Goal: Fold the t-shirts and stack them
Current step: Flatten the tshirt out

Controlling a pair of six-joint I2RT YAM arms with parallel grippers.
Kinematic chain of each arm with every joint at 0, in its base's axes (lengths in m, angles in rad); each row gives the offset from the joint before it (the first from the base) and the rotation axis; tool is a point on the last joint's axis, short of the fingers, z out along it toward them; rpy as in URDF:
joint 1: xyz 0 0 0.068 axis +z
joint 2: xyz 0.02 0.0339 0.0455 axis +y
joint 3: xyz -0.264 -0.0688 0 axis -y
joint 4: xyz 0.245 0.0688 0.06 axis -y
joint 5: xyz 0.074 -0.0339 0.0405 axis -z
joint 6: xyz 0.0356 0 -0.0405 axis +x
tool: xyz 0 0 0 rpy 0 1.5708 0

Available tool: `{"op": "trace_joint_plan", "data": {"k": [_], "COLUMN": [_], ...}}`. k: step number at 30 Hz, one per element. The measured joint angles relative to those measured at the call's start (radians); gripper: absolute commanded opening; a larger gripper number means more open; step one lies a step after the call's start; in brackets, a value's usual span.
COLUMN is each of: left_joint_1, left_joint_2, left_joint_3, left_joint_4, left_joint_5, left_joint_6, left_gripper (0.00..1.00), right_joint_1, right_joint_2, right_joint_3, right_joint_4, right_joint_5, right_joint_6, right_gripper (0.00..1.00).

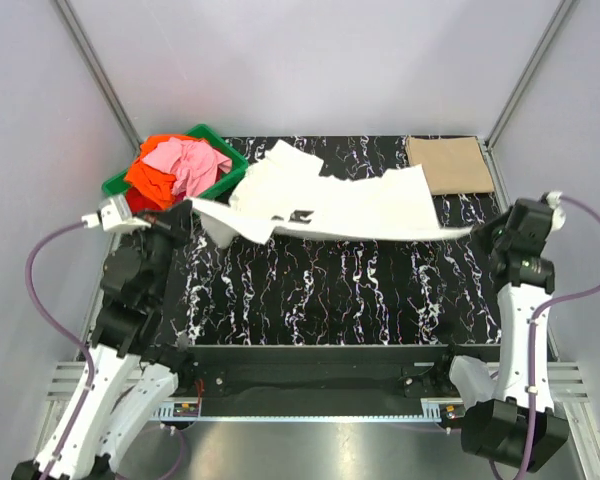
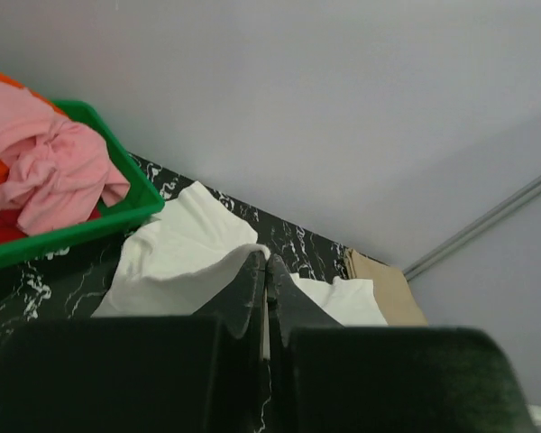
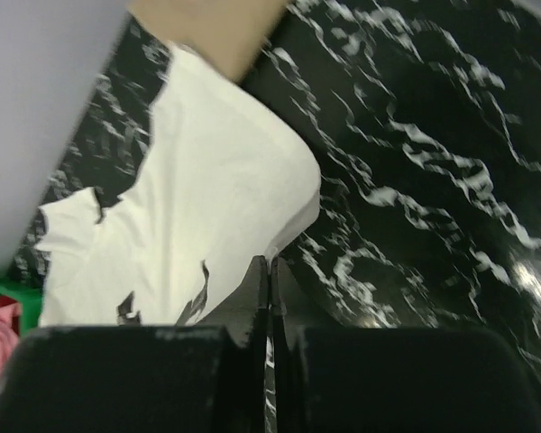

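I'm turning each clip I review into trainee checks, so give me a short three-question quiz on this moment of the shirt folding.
1. True or false: the tan t-shirt lies flat on the table, outside the green crate.
2. The left gripper and right gripper are: A both open; B both shut on the white t-shirt; C one open, one shut.
3. Which colours of t-shirt sit in the crate?
Key: 1 true; 2 B; 3 pink t-shirt, orange t-shirt, red t-shirt.
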Motion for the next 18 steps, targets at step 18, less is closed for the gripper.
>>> {"op": "trace_joint_plan", "data": {"k": [18], "left_joint_1": [0.0], "left_joint_2": [-0.268], "left_joint_3": [-0.349], "left_joint_4": [-0.402], "left_joint_5": [0.088], "left_joint_6": [-0.236], "left_gripper": [0.0], "right_joint_1": [-0.001], "right_joint_2": [-0.095], "right_joint_3": [-0.346], "right_joint_4": [-0.238], "right_joint_5": [-0.042], "right_joint_6": [0.151], "right_gripper": [0.0]}}
